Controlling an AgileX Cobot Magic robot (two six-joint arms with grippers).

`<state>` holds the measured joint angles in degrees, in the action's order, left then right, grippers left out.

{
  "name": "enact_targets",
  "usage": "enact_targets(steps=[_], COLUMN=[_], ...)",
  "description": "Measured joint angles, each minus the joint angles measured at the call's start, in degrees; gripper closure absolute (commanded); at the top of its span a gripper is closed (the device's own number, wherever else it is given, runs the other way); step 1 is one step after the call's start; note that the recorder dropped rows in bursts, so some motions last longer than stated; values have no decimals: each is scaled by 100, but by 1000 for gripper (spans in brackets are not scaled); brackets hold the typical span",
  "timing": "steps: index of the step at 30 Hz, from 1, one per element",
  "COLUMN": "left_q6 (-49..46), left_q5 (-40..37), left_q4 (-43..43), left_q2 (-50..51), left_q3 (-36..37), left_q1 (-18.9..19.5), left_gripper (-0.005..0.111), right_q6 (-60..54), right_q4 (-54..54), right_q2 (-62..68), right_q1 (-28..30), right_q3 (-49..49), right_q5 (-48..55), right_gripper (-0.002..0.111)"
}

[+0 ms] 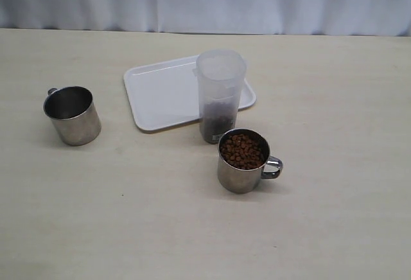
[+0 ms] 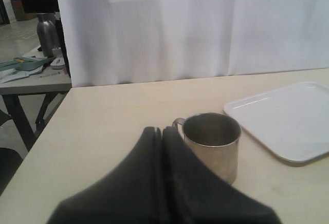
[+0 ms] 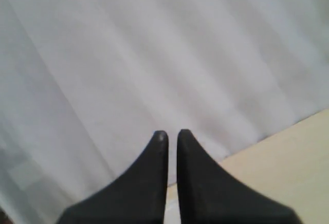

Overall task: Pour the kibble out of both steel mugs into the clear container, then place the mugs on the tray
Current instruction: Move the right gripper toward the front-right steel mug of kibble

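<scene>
An empty steel mug (image 1: 72, 115) stands at the left of the table, also in the left wrist view (image 2: 212, 144). A second steel mug (image 1: 243, 161) near the middle is full of reddish-brown kibble (image 1: 243, 150). Behind it stands the clear container (image 1: 219, 94) with some kibble (image 1: 217, 126) at its bottom, in front of the white tray (image 1: 160, 94), whose corner shows as the tray (image 2: 288, 118) in the left wrist view. My left gripper (image 2: 161, 130) is shut and empty, just short of the empty mug. My right gripper (image 3: 172, 133) is shut and empty, pointing at the curtain. Neither arm shows in the exterior view.
A white curtain (image 1: 205, 0) hangs along the table's far edge. In the left wrist view a side table (image 2: 31, 77) with a steel bottle (image 2: 47, 34) and small items stands beyond the table's left edge.
</scene>
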<state>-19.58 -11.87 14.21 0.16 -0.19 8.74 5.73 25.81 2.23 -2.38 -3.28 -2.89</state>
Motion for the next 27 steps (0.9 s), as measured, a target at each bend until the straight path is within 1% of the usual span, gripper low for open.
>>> enact_targets(steps=[2, 4, 8, 14, 15, 19, 20, 21, 23, 24, 25, 26, 27], left_q6=[0, 0, 0, 0, 0, 0, 0, 0, 0, -11, -11, -11, -11], left_q5=[0, 0, 0, 0, 0, 0, 0, 0, 0, 0, 0, 0, 0], left_q4=[-5, -14, -14, -14, -14, -14, -14, -14, -14, -14, -14, -14, -14], left_q2=[0, 0, 0, 0, 0, 0, 0, 0, 0, 0, 0, 0, 0], left_q3=[0, 0, 0, 0, 0, 0, 0, 0, 0, 0, 0, 0, 0], left_q1=[0, 0, 0, 0, 0, 0, 0, 0, 0, 0, 0, 0, 0], left_gripper=[107, 107, 107, 107, 107, 107, 107, 107, 107, 107, 107, 107, 107], right_q6=[-17, -206, -658, -1102, -1144, -1156, -1156, -1156, -1156, -1168, -1168, -1168, -1180], right_q4=[-164, -243, -308, -322, -324, -292, -144, -36, 25, 41, 57, 84, 202], right_q2=[311, 770, 1924, 3834, 4453, 5537, 6016, 6387, 6862, 7008, 7259, 7367, 7525], right_q1=[-232, -644, -1699, -3479, -4013, -4760, -4981, -5071, -5087, -5087, -5087, -5087, -5087], right_q3=[-212, -451, -809, -1189, -1313, -1405, -1405, -1414, -1414, -1414, -1414, -1414, -1414], right_q5=[205, 324, 457, 425, 369, 132, -56, -235, -536, -660, -913, -1051, -1283], right_gripper=[103, 103, 103, 103, 103, 103, 103, 101, 91, 83, 79, 70, 66])
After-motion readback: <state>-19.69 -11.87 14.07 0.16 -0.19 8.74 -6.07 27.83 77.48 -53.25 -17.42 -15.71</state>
